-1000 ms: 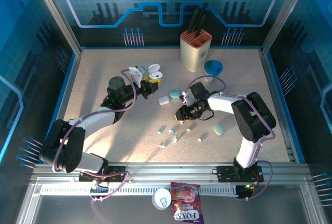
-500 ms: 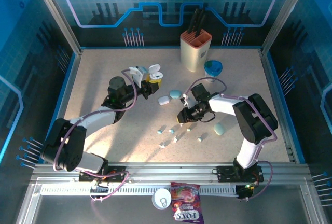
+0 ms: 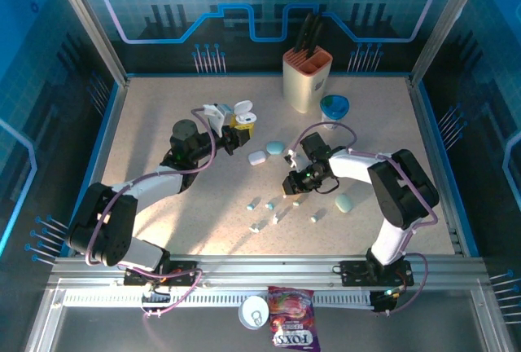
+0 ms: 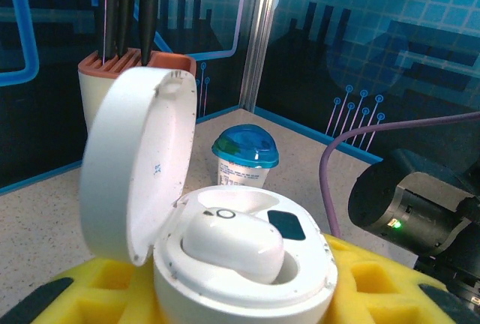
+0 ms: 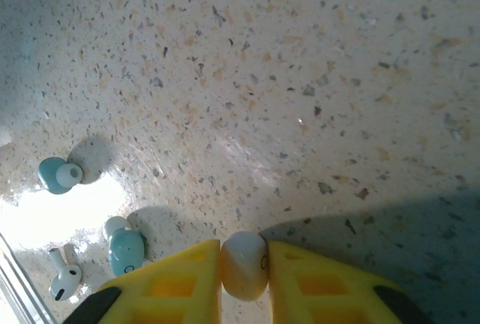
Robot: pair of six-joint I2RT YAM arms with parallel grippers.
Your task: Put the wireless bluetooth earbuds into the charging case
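Low in the right wrist view, the right gripper pinches a tiny white plastic earbud on the speckled tabletop, while the left gripper clamps the white pebble-shaped charging case lid-open (one bud already seated), steadying it for insertion.

Glossy white plastic case; speckled matt tabletop.

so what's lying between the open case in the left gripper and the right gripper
In the top view, two closed cases lie there: a white case and a pale blue case, between the open case and the right gripper.
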